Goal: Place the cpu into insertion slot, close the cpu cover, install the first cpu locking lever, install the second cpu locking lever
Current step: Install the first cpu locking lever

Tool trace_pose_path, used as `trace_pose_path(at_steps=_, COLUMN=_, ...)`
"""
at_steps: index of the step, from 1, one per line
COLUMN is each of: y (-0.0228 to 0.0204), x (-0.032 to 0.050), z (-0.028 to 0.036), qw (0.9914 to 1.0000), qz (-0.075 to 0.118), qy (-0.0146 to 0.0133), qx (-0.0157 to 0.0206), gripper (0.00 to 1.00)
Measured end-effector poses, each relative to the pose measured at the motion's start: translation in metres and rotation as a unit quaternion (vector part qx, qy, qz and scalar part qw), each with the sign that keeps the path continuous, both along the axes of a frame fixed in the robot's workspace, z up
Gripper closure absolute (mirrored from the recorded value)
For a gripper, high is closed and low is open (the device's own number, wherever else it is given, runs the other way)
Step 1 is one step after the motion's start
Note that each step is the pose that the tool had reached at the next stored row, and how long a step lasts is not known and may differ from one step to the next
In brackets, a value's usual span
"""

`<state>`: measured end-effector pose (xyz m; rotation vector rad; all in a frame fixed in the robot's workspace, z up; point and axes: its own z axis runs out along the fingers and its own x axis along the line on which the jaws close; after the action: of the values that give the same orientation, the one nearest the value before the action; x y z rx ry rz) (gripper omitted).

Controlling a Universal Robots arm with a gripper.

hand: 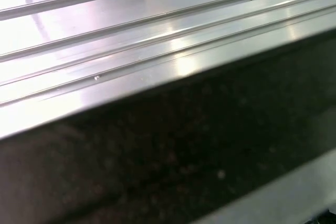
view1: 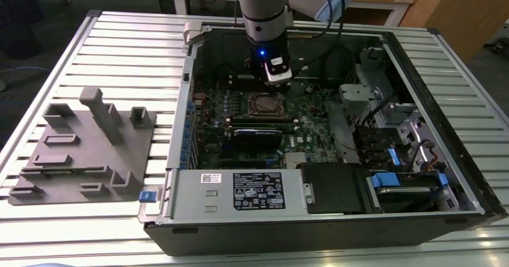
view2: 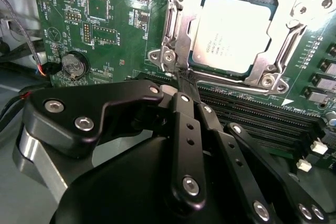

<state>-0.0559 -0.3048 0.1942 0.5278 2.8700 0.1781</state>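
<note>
The black multi-link end effector (view2: 185, 77) was pinched narrow, fingertips together on or right at a thin metal lever rod beside the corner of the square dark-rimmed insertion slot (view2: 178, 40); whether it actually gripped the rod I couldn't tell. The small flat silver-grey cpu (view2: 233, 32) was seated in the slot, and the thin metal window-frame cpu cover (view2: 265, 74) lay flat down around it. So the socket sat just beyond the fingertips, nearly touching, with the lever's long axis running along the socket edge nearest the end effector.

In the exterior view the end effector (view1: 275, 79) hung inside the open black computer case (view1: 318, 219), just toward the far edge of the slatted aluminium worktop (view1: 119, 46) from the insertion slot (view1: 263, 104). That view gave the overall layout; the second wrist view gave contact detail. The first wrist view had just bright metal rails (hand: 131, 30).
</note>
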Motion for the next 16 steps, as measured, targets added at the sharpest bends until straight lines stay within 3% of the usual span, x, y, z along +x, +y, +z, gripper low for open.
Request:
trace_pose_path(at_steps=5, y=-0.0001, x=-0.0001, z=0.0023, qw=0.99997, qz=0.0, qy=0.0001, qx=-0.0082, gripper=0.89)
trace_pose_path(at_steps=13, y=0.0, x=-0.0001, z=0.0158, qw=0.99997, qz=0.0, qy=0.0, qx=-0.0082, gripper=0.89)
trace_pose_path(at_steps=16, y=0.0, x=0.0, z=0.0178, qw=0.99997, qz=0.0, qy=0.0, qx=-0.0083, gripper=0.89)
